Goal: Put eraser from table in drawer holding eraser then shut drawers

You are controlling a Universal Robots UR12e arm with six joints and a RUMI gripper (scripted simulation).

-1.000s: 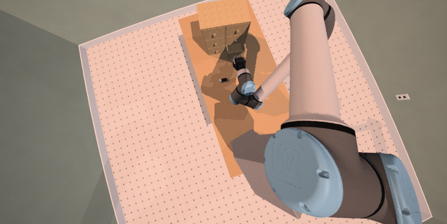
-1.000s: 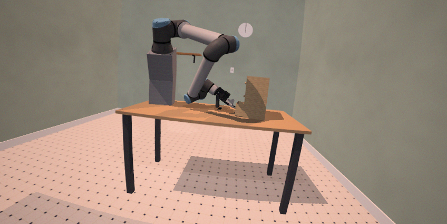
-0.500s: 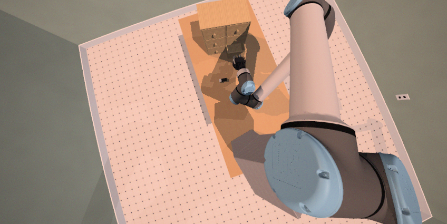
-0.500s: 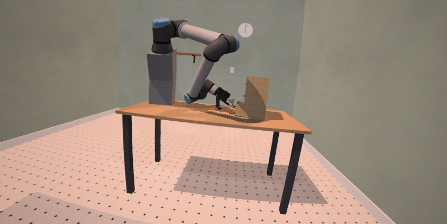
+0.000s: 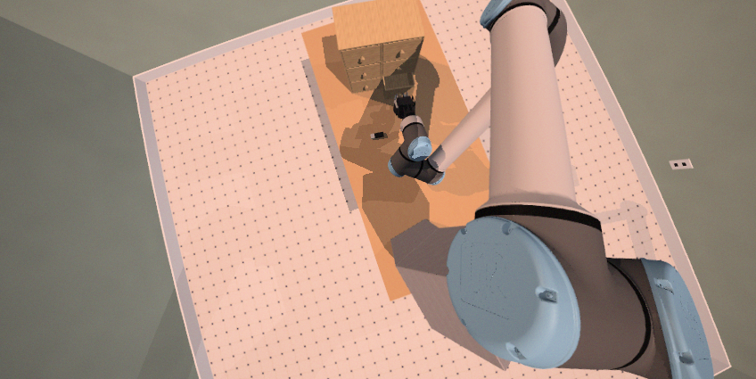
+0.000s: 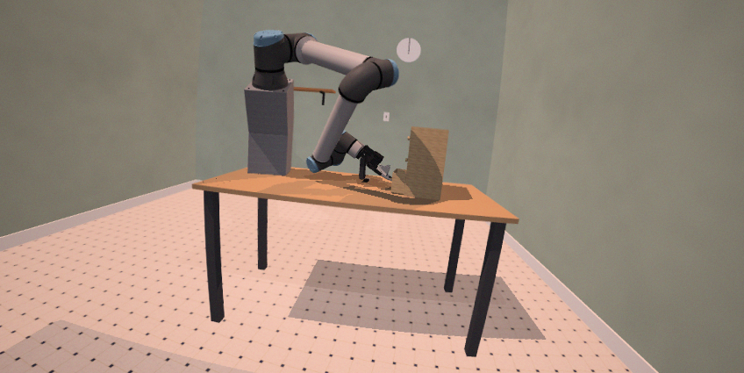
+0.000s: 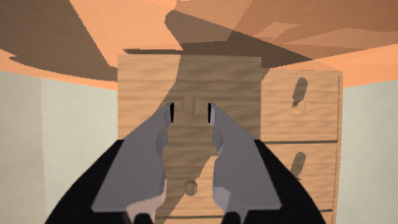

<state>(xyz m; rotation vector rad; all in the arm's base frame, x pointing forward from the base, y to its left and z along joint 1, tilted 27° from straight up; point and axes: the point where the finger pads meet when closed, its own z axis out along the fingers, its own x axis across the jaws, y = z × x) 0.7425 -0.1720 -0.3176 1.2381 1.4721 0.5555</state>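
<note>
The wooden chest stands at the far end of the table, and it also shows in the side view. Its bottom right drawer is pulled partway out; its inside is in shadow and I cannot tell what it holds. My gripper is level with that drawer's front. In the wrist view the fingers stand a little apart on either side of the drawer's knob, with a gap on each side. The small dark eraser lies on the table to the left of my wrist.
The other drawers are shut. The grey robot pedestal stands at the opposite end of the table. The arm's forearm slants over the table's right half.
</note>
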